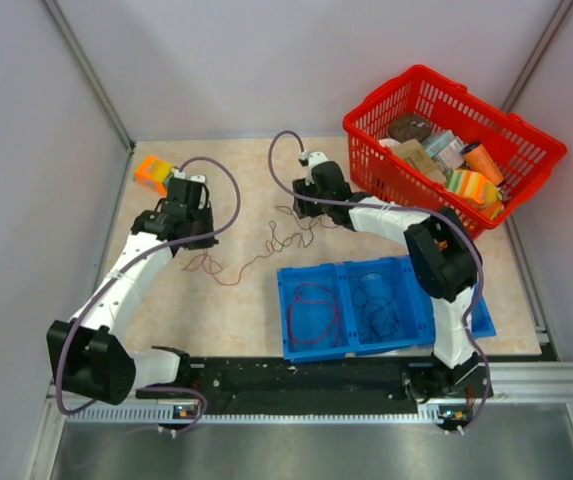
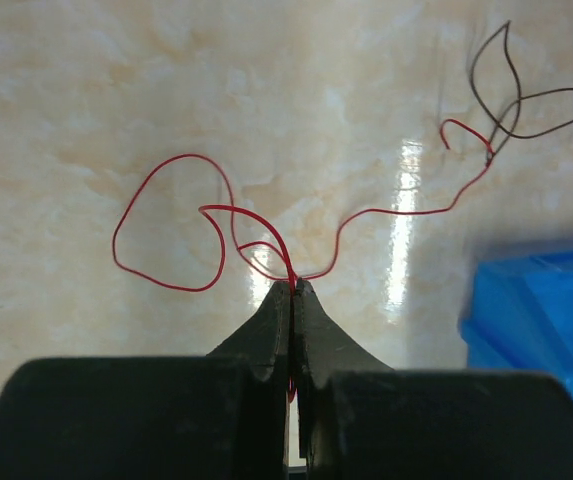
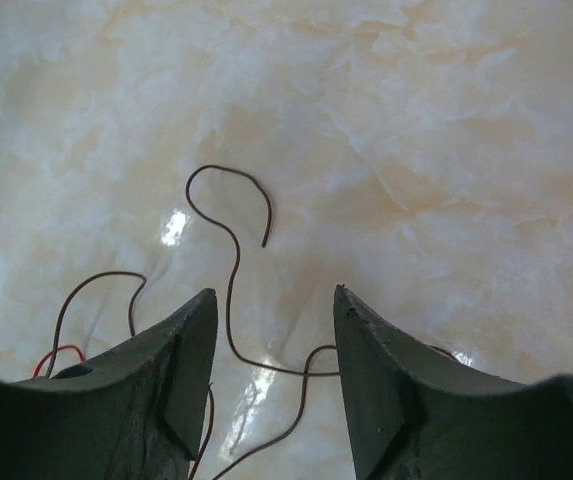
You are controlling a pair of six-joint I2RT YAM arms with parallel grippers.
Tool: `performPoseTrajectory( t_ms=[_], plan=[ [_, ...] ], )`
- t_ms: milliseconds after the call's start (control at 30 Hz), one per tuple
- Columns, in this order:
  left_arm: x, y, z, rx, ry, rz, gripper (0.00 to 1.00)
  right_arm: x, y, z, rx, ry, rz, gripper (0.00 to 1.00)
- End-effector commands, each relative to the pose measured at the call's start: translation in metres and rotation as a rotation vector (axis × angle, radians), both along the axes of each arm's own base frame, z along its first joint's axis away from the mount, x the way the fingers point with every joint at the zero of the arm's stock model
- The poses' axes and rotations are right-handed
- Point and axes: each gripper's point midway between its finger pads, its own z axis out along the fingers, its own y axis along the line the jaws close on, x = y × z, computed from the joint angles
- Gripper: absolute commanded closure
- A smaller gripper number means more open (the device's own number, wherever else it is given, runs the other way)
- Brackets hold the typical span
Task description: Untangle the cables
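Note:
Thin cables (image 1: 266, 247) lie tangled on the marble table between the arms. In the left wrist view a red cable (image 2: 171, 225) loops on the table and runs right to a dark cable (image 2: 526, 110). My left gripper (image 2: 294, 288) is shut on the red cable, which passes between its tips. It shows in the top view (image 1: 198, 240) at the tangle's left end. My right gripper (image 3: 274, 300) is open over a dark brown cable (image 3: 231, 250) that curls between its jaws. It shows in the top view (image 1: 306, 205) at the tangle's far right end.
A blue three-compartment tray (image 1: 366, 345) near the front holds a red coiled cable (image 1: 311, 305) and a dark one (image 1: 376, 305). A red basket (image 1: 366, 110) full of items stands at the back right. An orange object (image 1: 151, 173) sits at the back left.

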Motion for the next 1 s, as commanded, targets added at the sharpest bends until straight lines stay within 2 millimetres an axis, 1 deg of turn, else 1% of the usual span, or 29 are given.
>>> performPoseTrajectory(
  t_ms=[0,33,67,100,167,200,233,267,300,333,400,500,633,767,833,900,967],
  plan=[
    [0.014,-0.028,0.031,-0.169,-0.133,-0.039,1.00,-0.026,0.015,0.054,0.126,-0.034,0.076,0.46],
    [0.013,-0.028,0.031,-0.168,-0.133,-0.038,1.00,-0.033,0.018,0.059,0.137,-0.048,0.085,0.41],
    [0.011,-0.027,0.031,-0.165,-0.135,-0.035,1.00,-0.042,0.025,0.060,0.145,-0.063,0.109,0.37],
    [0.010,-0.025,0.032,-0.163,-0.146,-0.031,1.00,-0.050,0.036,0.063,0.159,-0.071,0.146,0.34],
    [0.007,-0.025,0.032,-0.172,-0.156,-0.032,1.00,-0.067,0.069,0.057,0.186,-0.024,0.252,0.33],
    [0.006,-0.026,0.032,-0.178,-0.159,-0.036,1.00,-0.070,0.083,0.051,0.191,0.014,0.280,0.33],
    [0.005,-0.027,0.032,-0.184,-0.161,-0.037,1.00,-0.073,0.091,0.039,0.178,0.059,0.280,0.34],
    [0.004,-0.028,0.031,-0.190,-0.159,-0.042,1.00,-0.069,0.097,0.030,0.159,0.074,0.255,0.36],
    [0.004,-0.030,0.031,-0.199,-0.158,-0.046,1.00,-0.069,0.097,0.018,0.123,0.098,0.218,0.40],
    [0.003,-0.031,0.031,-0.207,-0.159,-0.049,1.00,-0.064,0.097,0.014,0.098,0.092,0.166,0.41],
    [0.002,-0.035,0.027,-0.230,-0.157,-0.060,1.00,-0.062,0.095,0.004,0.080,0.104,0.087,0.43],
    [-0.001,-0.043,0.019,-0.265,-0.135,-0.082,1.00,-0.059,0.089,0.000,0.072,0.108,0.005,0.44],
    [-0.003,-0.051,0.005,-0.294,-0.083,-0.108,1.00,-0.057,0.082,-0.008,0.023,0.113,-0.035,0.44],
    [-0.004,-0.069,-0.006,-0.380,-0.050,-0.150,1.00,-0.057,0.081,-0.007,0.021,0.111,-0.035,0.44],
    [-0.005,-0.077,-0.011,-0.429,-0.039,-0.164,0.99,-0.058,0.087,-0.002,0.046,0.107,0.000,0.43],
    [-0.001,-0.088,-0.014,-0.485,-0.043,-0.183,0.96,-0.062,0.093,0.004,0.084,0.110,0.040,0.42],
    [0.003,-0.098,-0.020,-0.542,-0.030,-0.197,0.89,-0.068,0.099,0.011,0.138,0.124,0.066,0.42]
  ],
)
